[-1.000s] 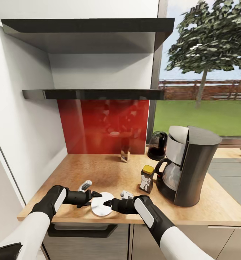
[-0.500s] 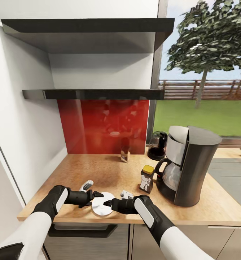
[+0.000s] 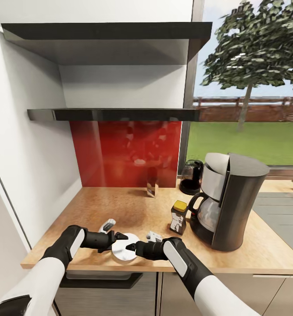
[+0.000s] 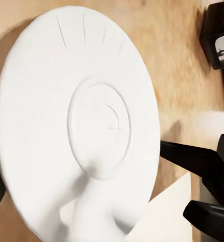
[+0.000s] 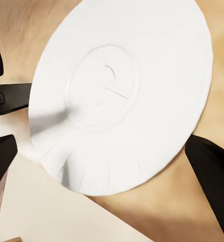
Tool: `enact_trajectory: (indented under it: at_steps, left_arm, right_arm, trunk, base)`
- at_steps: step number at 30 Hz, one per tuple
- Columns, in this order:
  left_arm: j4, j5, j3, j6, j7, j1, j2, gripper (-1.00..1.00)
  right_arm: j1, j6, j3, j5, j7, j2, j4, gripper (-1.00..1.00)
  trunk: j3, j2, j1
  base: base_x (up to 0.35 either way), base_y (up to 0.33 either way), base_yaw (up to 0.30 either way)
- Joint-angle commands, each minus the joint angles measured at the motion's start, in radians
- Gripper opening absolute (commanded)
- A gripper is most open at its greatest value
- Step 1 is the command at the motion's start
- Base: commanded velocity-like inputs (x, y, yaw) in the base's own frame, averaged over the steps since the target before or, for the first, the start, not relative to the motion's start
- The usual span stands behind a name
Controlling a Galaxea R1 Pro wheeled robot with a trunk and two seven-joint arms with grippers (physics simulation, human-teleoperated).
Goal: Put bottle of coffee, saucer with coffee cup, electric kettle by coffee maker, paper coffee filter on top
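Between left gripper [image 3: 118, 237] and right gripper [image 3: 130, 247], at countertop [image 3: 133, 206] front edge: saucer [image 3: 124, 248]. Both sets of fingers spread around its rim, gripping nothing. Could slide off the edge if nudged while closing unevenly.

countertop [image 3: 120, 206]: showing warm, matt wood grain
saucer [image 3: 124, 248]: looking smooth, white, ceramic-like
backsplash [image 3: 124, 153], behind the countertop: gleaming glossy red
coffee maker [image 3: 234, 202]: showing matt dark plastic, with a clear glass carafe [image 3: 208, 215]
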Motion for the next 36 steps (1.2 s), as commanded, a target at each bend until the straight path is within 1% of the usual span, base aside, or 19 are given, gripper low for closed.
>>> enact_trajectory:
  at_steps: [1, 2, 23, 28, 29, 30, 31, 32, 34, 36]
  left_arm:
    - [0.001, -0.006, 0.000, 0.008, 0.005, 0.000, 0.000, 1.00]
    - [0.001, -0.006, 0.000, 0.009, 0.004, 0.000, 0.000, -1.00]
    - [-0.012, -0.005, 0.003, 0.012, 0.000, 0.000, 0.007, -1.00]
    - [-0.015, -0.004, 0.000, 0.018, -0.002, -0.003, 0.017, -1.00]
    - [-0.016, -0.004, 0.000, 0.020, -0.002, -0.005, 0.023, -1.00]
    - [-0.016, 0.000, 0.001, 0.022, -0.003, -0.011, 0.047, -1.00]
    - [-0.016, 0.010, 0.003, 0.022, -0.003, -0.013, 0.058, -1.00]
    - [-0.016, 0.042, 0.010, 0.023, -0.003, -0.015, 0.080, -1.00]
    - [-0.016, 0.087, 0.014, 0.024, -0.003, -0.017, 0.112, -1.00]
    - [-0.016, 0.117, 0.016, 0.026, -0.003, -0.018, 0.140, -1.00]
  right_arm:
    - [-0.001, 0.002, 0.000, 0.014, 0.003, 0.000, 0.000, 1.00]
    - [-0.001, 0.002, 0.000, 0.014, 0.003, 0.000, 0.000, 1.00]
    - [-0.001, 0.002, 0.000, 0.014, 0.003, 0.000, -0.004, 1.00]
    - [-0.001, 0.002, 0.000, 0.014, 0.003, 0.000, -0.010, 1.00]
    - [-0.001, 0.002, 0.000, 0.014, 0.003, 0.000, -0.011, 1.00]
    - [-0.001, 0.003, -0.001, 0.014, 0.002, 0.000, -0.013, 1.00]
    - [-0.001, 0.003, -0.001, 0.014, 0.002, 0.000, -0.013, 1.00]
    - [-0.001, 0.003, -0.002, 0.014, 0.002, 0.000, -0.015, 1.00]
    - [-0.001, 0.004, -0.003, 0.014, 0.000, 0.000, -0.038, 1.00]
    - [-0.001, 0.005, -0.004, 0.015, -0.002, 0.000, -0.072, 1.00]
  trunk:
    - [-0.002, -0.001, 0.000]
    - [-0.002, -0.001, 0.000]
    - [-0.002, -0.001, 0.000]
    - [-0.002, -0.001, 0.000]
    - [-0.002, -0.001, 0.000]
    - [-0.002, -0.001, 0.000]
    - [-0.002, -0.001, 0.000]
    - [-0.002, -0.001, 0.000]
    - [-0.002, -0.001, 0.000]
    - [-0.002, -0.001, 0.000]
  base:
    - [0.000, 0.000, 0.000]
    - [0.000, 0.000, 0.000]
    - [0.000, 0.000, 0.000]
    - [0.000, 0.000, 0.000]
    - [0.000, 0.000, 0.000]
    - [0.000, 0.000, 0.000]
    - [0.000, 0.000, 0.000]
    - [0.000, 0.000, 0.000]
    - [0.000, 0.000, 0.000]
    - [0.000, 0.000, 0.000]
